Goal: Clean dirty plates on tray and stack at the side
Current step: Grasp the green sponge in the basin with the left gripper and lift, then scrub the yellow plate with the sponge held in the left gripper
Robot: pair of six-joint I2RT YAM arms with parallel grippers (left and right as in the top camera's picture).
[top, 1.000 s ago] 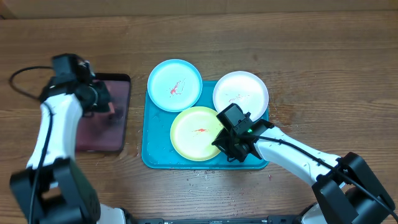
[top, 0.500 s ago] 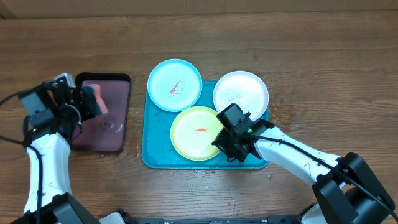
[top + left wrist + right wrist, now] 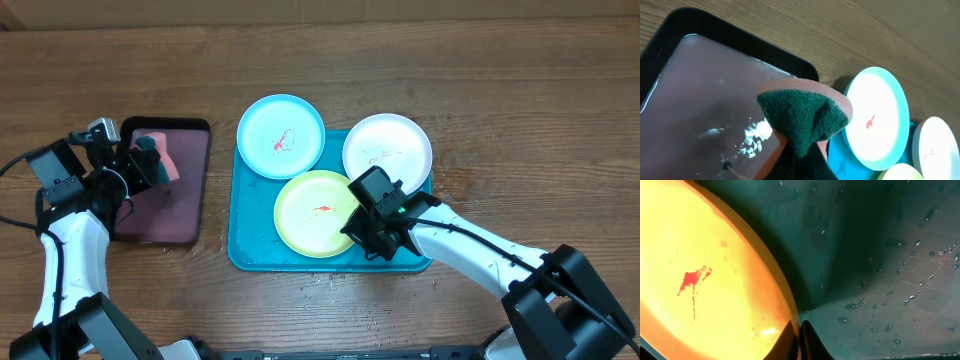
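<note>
Currently the lime-green plate (image 3: 318, 213) lies on the turquoise tray (image 3: 245, 255), a red smear at its centre. The right gripper (image 3: 799, 332) pinches its rim. The left gripper (image 3: 147, 167) clasps a green-faced sponge (image 3: 805, 117) over the maroon tray (image 3: 700, 100).

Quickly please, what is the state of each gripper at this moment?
Left gripper: closed, holding the sponge.
Right gripper: closed, pinching the rim of the lime-green plate.

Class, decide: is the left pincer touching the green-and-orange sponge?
Touching. The left wrist view shows the left pincer clamped on the sponge, which is folded and bulges out above the grip, lifted off the maroon tray.
</note>
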